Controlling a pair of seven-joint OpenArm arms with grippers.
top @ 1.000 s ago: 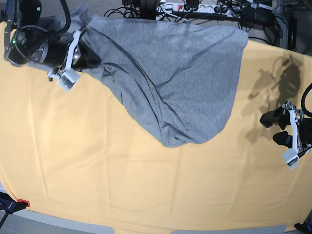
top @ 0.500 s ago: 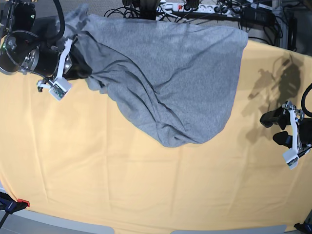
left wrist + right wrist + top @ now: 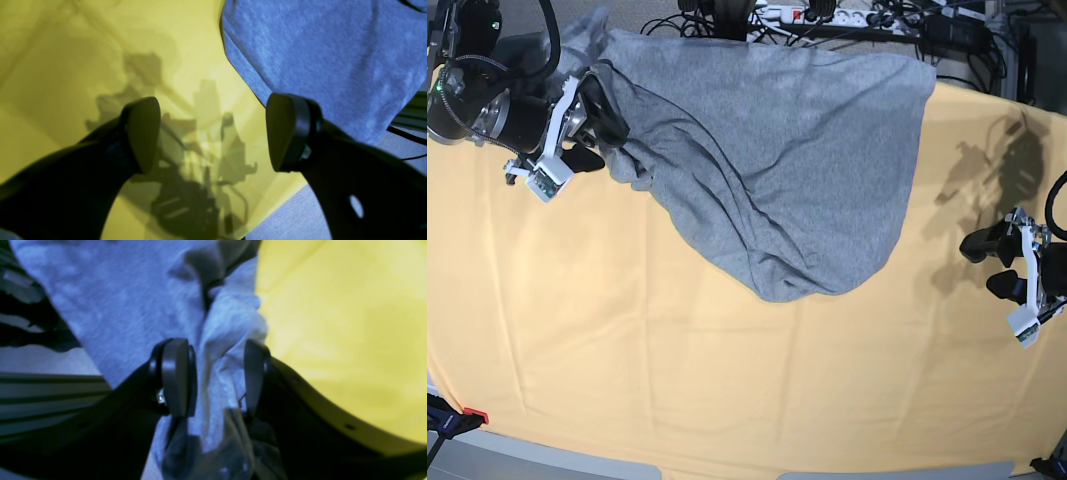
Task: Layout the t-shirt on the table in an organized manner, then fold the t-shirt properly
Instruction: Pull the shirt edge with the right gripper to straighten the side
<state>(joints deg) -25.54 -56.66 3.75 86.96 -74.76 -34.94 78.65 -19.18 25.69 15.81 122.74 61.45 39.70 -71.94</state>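
Between right gripper [image 3: 213, 373] parted jaws: bunched t-shirt [image 3: 777, 150] (unclamped).

Base view overhead, wide; wrist views close, sharing t-shirt [image 3: 797, 150] edge.

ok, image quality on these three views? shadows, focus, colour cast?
Base: sharp, wide-angle bowing at the table edges, hard arm shadow on the cloth near the left gripper. Left wrist: fingers soft, crisp rig shadow between them, t-shirt tinted blue. Right wrist: soft throughout, same blue cast, right gripper dark, with bunched fabric between its jaws.
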